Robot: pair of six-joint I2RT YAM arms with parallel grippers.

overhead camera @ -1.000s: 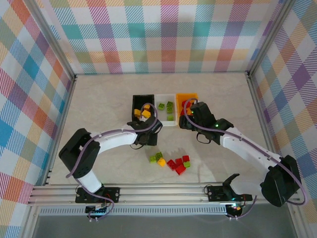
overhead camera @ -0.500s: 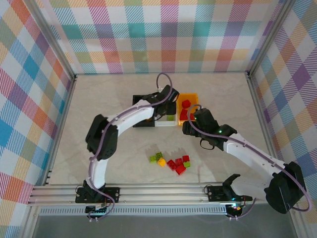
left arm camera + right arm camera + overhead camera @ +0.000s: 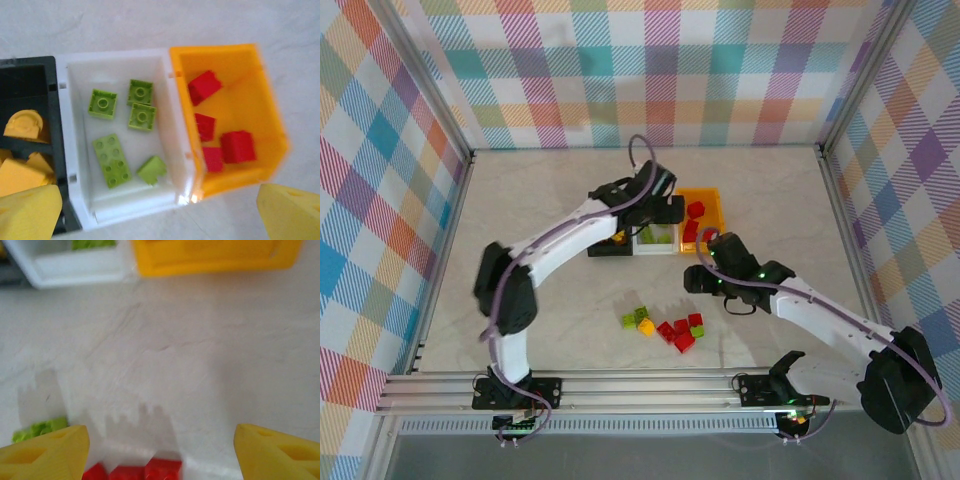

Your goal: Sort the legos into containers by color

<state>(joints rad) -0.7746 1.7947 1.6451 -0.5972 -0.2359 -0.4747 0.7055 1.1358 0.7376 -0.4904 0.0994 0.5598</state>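
Note:
Three bins stand in a row. The black bin (image 3: 30,90) holds yellow-orange legos (image 3: 22,125), the white bin (image 3: 172,150) holds several lime green legos (image 3: 112,160), and the orange bin (image 3: 265,115) holds several red legos (image 3: 237,146). My left gripper (image 3: 160,217) hangs open and empty above the white bin's (image 3: 658,240) near edge. My right gripper (image 3: 160,450) is open and empty over bare table, between the orange bin (image 3: 710,205) and a loose pile of red (image 3: 680,335), green (image 3: 629,320) and yellow (image 3: 646,327) legos.
The left arm (image 3: 570,235) stretches over the black bin and hides most of it. Plaid walls (image 3: 640,70) close the table on three sides. Bare tabletop (image 3: 520,200) lies left of the bins and right of the right arm.
My left gripper swung from the table in front of the black bin to above the white bin. My right gripper drew back from the orange bin toward the loose pile.

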